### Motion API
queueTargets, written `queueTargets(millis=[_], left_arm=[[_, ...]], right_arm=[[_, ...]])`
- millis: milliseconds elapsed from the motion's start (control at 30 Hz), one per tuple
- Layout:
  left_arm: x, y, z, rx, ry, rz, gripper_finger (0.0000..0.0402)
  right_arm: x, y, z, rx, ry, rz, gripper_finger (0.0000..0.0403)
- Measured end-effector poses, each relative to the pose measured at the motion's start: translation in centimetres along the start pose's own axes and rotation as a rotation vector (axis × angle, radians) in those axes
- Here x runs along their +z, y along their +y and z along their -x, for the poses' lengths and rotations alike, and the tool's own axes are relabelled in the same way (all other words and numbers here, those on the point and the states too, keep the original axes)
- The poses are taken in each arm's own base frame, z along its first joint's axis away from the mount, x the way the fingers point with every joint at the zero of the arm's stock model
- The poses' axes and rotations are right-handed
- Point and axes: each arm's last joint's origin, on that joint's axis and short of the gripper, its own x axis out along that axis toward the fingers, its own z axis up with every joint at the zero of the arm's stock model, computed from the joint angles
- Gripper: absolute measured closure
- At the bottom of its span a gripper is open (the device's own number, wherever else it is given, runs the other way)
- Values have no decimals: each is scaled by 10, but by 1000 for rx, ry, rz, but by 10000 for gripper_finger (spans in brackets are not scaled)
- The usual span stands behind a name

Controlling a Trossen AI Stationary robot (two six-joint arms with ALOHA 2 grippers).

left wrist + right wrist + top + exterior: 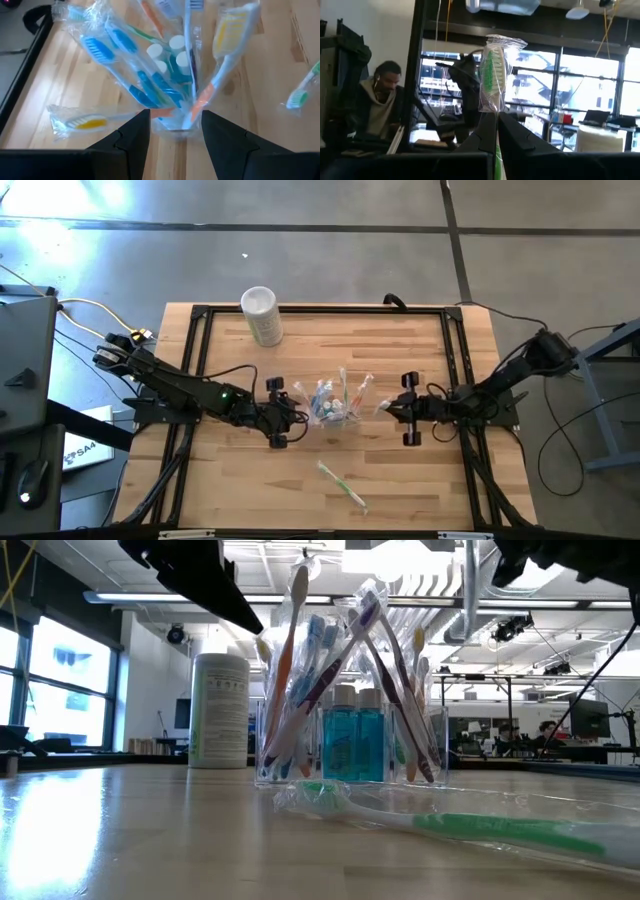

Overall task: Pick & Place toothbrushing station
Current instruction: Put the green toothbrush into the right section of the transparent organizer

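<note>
The clear cup stands on its base mid-table, full of wrapped toothbrushes that lean against its rim, with small capped bottles of teal liquid among them. My left gripper is open just left of the cup, slanting down. In the left wrist view its fingers frame the cup's base. My right gripper is right of the cup, shut on a green toothbrush in a clear wrapper. Another wrapped green toothbrush lies flat nearer the front edge. My left gripper: whether its fingers touch the cup or the leaning brushes, I cannot tell. My right gripper pinches the wrapped green toothbrush by its handle between its two shut fingers. The brush runs along the fingers. Its bristle head sticks out past the fingertips, slanting upward, clear of the table.
A tall white cylinder stands at the far left of the table. A black frame runs around the wooden top. A person sits in the room beyond.
</note>
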Motion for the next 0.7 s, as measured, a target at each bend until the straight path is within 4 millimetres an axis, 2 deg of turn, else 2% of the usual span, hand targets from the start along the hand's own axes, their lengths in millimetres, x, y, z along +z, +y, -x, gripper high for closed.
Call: queueTargets(millis=[200,700], left_arm=[[0,0,1,-1,-4,-21,229],[3,2,6,-29,-23,-1,229]], right_arm=[[3,5,-15,-13,-6,48,399],[-8,7,-17,-7,34,39,399]])
